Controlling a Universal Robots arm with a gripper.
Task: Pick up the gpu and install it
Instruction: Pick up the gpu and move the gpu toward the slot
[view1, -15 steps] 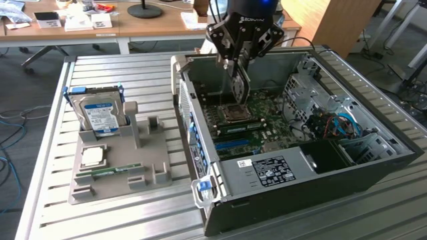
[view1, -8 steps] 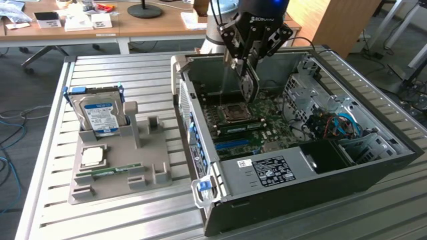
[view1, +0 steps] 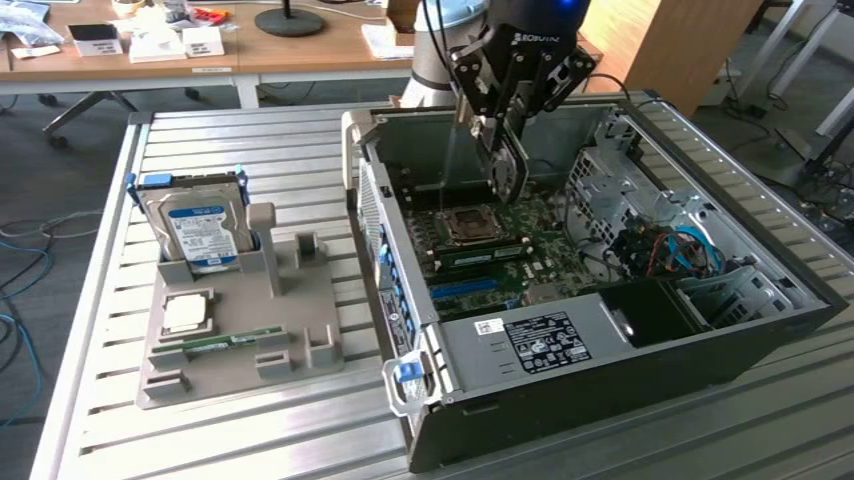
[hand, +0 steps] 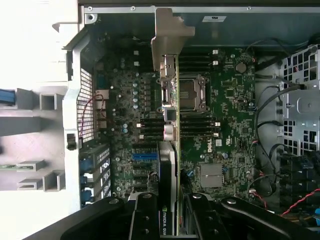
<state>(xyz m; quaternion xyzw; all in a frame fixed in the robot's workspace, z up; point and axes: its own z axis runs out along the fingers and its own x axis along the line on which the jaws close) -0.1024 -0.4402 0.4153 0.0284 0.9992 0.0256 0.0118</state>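
My gripper (view1: 501, 120) hangs over the open computer case (view1: 747, 335), shut on the gpu (view1: 505, 165). The card is held on edge, dark and thin, dangling above the green motherboard (view1: 541, 235) near the CPU socket (view1: 470, 225). In the wrist view the gpu (hand: 169, 165) runs edge-on away from the black fingers (hand: 145, 220). Its silver end bracket (hand: 167, 35) reaches toward the case's rear wall, over the socket (hand: 192, 95) and the slots. A gap still shows between the card and the board.
On the exterior view's left, a grey holder (view1: 287, 330) carries a silver hard drive (view1: 198, 228), a CPU chip (view1: 184, 315) and a memory stick (view1: 220, 343). Inside the case are a power supply (view1: 534, 340) and loose cables (view1: 681, 250). The case walls stand close around the card.
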